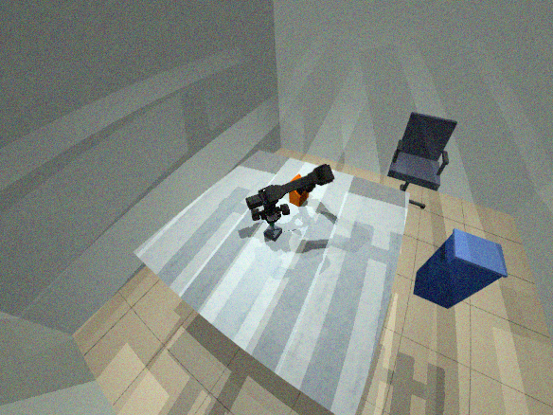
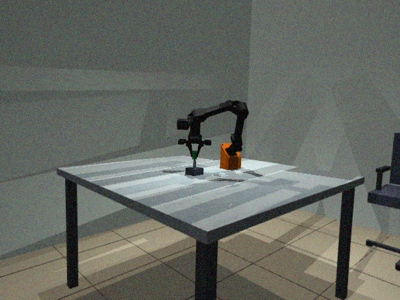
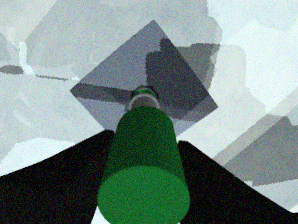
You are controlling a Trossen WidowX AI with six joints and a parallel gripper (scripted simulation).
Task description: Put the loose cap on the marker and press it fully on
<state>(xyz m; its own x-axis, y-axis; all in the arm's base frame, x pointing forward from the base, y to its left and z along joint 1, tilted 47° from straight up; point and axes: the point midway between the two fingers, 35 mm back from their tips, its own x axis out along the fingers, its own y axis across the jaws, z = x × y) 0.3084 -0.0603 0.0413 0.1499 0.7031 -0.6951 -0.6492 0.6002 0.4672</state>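
The green cap (image 2: 194, 154) (image 3: 144, 192) is upright between the fingers of my gripper (image 2: 194, 157) (image 3: 145, 145), which is shut on it. The holder block (image 1: 273, 233) (image 2: 194, 172) (image 3: 112, 77), dark and square, stands on the table directly below. The marker (image 2: 194, 164) (image 3: 144, 102) stands upright in it, its grey upper part and a green ring showing below the cap. The cap is in line above the marker, its lower end at or very near the marker's top. The marker's tip is hidden by the cap, so I cannot tell whether it is inside.
The arm reaches over from its orange base (image 1: 298, 196) (image 2: 230, 161) on the table (image 1: 265, 303) (image 2: 205, 219). A blue box (image 1: 459, 270) and an office chair (image 1: 419, 166) (image 2: 385, 195) stand on the floor beyond the table's edge.
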